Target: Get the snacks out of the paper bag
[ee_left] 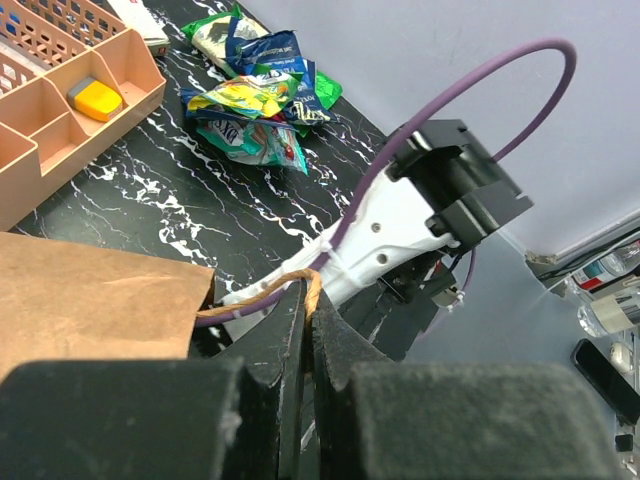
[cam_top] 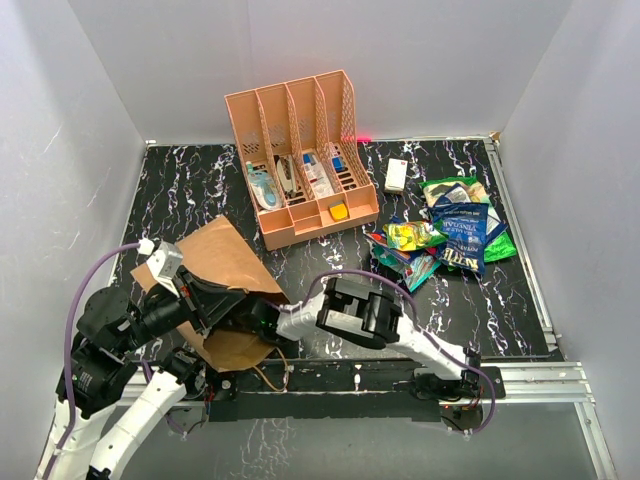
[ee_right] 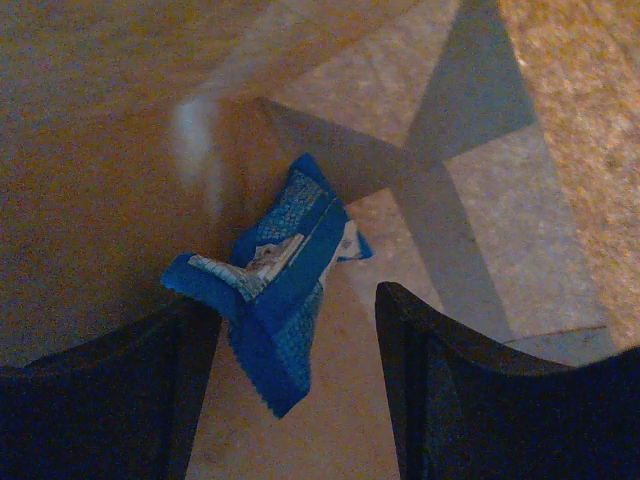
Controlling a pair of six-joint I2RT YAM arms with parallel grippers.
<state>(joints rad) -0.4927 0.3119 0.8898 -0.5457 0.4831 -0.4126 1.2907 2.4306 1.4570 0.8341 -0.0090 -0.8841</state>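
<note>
The brown paper bag [cam_top: 225,262] lies on its side at the near left, mouth toward the right arm. My left gripper [ee_left: 308,300] is shut on the bag's thin loop handle [ee_left: 314,283] at the mouth. My right gripper [ee_right: 298,305] is inside the bag, out of sight in the top view, and stands open. A small blue packet [ee_right: 285,285] lies on the bag's inner wall between its fingers, its corner against the left finger [ee_right: 150,390]. Several snacks [cam_top: 450,228] lie in a pile on the table at the right, also seen in the left wrist view as a heap [ee_left: 255,100].
An orange-pink slotted rack [cam_top: 300,160] with small items stands at the back centre. A small white box [cam_top: 396,175] lies beside it. A metal rail [cam_top: 520,245] runs along the table's right edge. The right arm [cam_top: 365,312] stretches across the near middle.
</note>
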